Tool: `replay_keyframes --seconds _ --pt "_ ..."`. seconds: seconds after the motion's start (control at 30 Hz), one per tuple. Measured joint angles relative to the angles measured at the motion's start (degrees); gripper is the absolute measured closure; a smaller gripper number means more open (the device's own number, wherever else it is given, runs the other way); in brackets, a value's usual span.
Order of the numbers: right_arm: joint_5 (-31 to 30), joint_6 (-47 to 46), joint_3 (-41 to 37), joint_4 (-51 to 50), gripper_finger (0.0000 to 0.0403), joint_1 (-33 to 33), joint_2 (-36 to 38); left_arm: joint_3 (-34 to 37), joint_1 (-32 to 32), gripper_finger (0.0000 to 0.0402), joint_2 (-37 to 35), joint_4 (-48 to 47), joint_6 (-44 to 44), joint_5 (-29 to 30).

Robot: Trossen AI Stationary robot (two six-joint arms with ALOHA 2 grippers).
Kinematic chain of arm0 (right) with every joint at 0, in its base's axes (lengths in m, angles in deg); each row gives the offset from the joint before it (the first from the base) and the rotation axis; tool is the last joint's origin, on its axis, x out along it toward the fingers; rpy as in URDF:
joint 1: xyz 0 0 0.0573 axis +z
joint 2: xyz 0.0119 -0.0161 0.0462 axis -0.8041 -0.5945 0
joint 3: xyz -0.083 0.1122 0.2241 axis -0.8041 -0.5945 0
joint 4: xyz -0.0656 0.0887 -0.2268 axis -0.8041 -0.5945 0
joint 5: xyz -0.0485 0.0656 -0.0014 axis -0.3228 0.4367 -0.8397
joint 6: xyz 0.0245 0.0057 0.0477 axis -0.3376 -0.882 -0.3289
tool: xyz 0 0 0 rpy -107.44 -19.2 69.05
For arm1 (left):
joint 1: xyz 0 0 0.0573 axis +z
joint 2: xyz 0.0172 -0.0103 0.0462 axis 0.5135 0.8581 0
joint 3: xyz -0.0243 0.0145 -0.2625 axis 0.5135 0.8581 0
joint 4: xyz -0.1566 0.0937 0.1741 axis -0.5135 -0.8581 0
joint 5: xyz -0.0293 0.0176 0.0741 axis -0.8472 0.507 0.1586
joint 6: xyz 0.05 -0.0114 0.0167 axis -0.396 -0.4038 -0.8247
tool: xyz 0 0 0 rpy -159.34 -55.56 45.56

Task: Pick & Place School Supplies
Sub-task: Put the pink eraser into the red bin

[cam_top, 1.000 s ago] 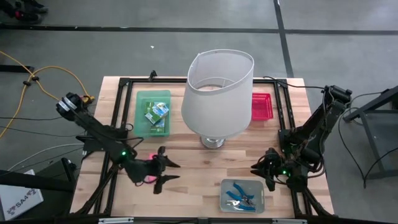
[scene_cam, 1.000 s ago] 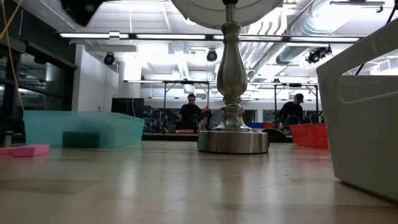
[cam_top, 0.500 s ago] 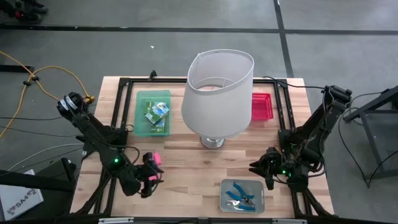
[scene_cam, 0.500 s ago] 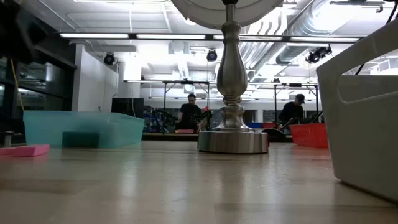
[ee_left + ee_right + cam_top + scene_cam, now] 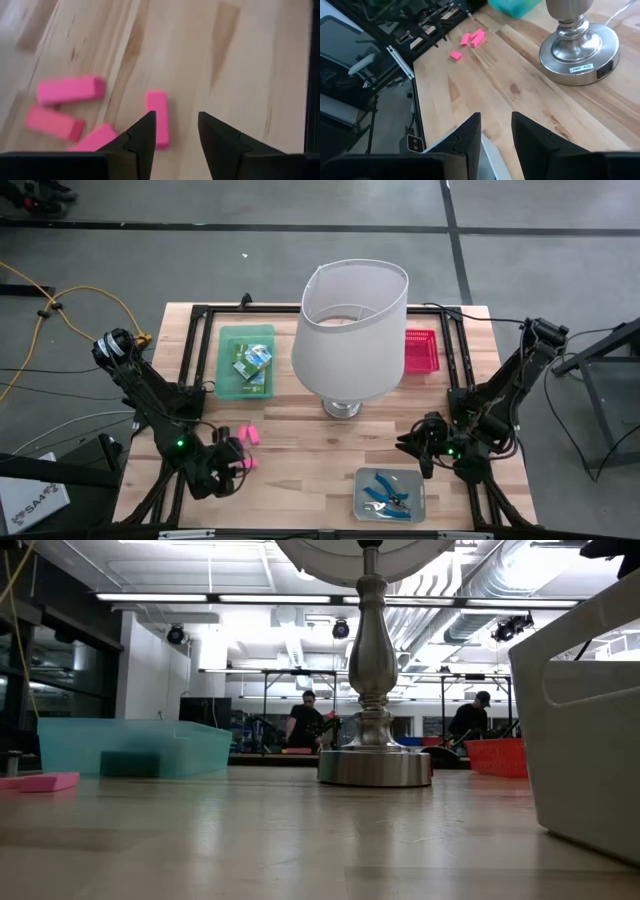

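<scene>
Several pink erasers (image 5: 70, 90) lie flat on the wooden table near its left front; the high view shows them (image 5: 248, 436) too. My left gripper (image 5: 177, 127) hangs open just above them, pointing steeply down, with one eraser (image 5: 157, 117) beside its finger and nothing between the fingers. Blue-handled pliers (image 5: 385, 490) lie in the clear tray (image 5: 362, 505) at the front. Green-yellow boxes (image 5: 252, 362) lie in the green tray (image 5: 228, 375). My right gripper (image 5: 408, 445) waits open at the right, above the table.
A big white lamp (image 5: 350, 330) stands mid-table on a metal base (image 5: 375, 765). A red tray (image 5: 420, 350) sits at the back right. A black frame (image 5: 200, 315) rims the table. People work in the room behind.
My left gripper has swung toward the table's left edge and sunk, tipping from nearly level to pointing steeply down over the pink erasers. The erasers have stayed where they were.
</scene>
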Motion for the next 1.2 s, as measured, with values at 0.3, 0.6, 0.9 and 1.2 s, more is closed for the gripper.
replay_keyframes --seconds 0.3,0.6,0.9,1.2 --pt "0.0 1.3 0.0 0.1 0.0303 0.0 0.0 0.0 -0.3 0.0264 0.0 -1.0 8.4 -3.3" --pt "0.0 1.3 0.0 0.1 0.0303 0.0 0.0 0.0 -0.3 0.0264 1.5 -5.2 7.8 -3.4" --pt "0.0 1.3 0.0 0.1 0.0303 0.0 0.0 0.0 -2.0 0.0264 6.0 -4.6 6.1 -5.0" --pt "0.0 1.3 0.0 0.1 0.0303 0.0 0.0 0.0 -2.6 0.0264 9.7 -2.9 6.0 -4.7"
